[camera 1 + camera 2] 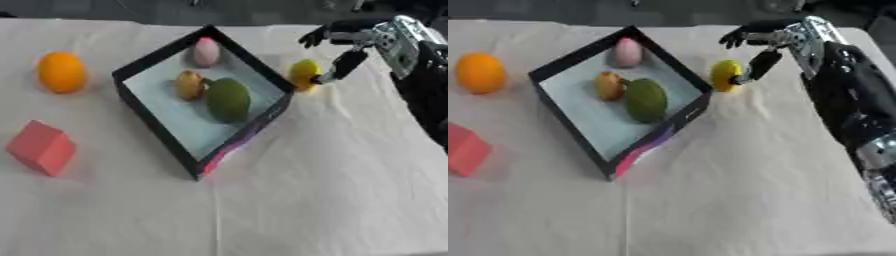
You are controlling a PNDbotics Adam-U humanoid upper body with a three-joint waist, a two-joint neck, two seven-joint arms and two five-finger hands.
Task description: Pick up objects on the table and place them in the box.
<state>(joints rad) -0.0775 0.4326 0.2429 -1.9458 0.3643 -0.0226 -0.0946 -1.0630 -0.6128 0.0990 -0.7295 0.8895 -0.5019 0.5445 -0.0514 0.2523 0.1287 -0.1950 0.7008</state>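
Nearest on the white-clothed tabletop (306, 200), toward its left edge, sits a pink-red block (40, 147), resting alone and well apart from everything else. Past it, near the middle, stands the black-walled box (157, 131), set askew so one corner points at the near edge. Inside it lie a dark green oval fruit (227, 99) and, just beside it on the left, a smaller orange-brown fruit (189, 84) — the two look to be touching. A pale pink egg-shaped thing (206, 51) rests in the box's far corner.

Farther left, near the left edge, an orange (61, 72) lies outside the box. On the box's right, just beside its wall, sits a yellow fruit (726, 75). The right hand (759, 42) comes in from the far right corner — its thumb points down and touches the yellow fruit's right side, while the other fingers spread above it, uncurled and not closed round it.
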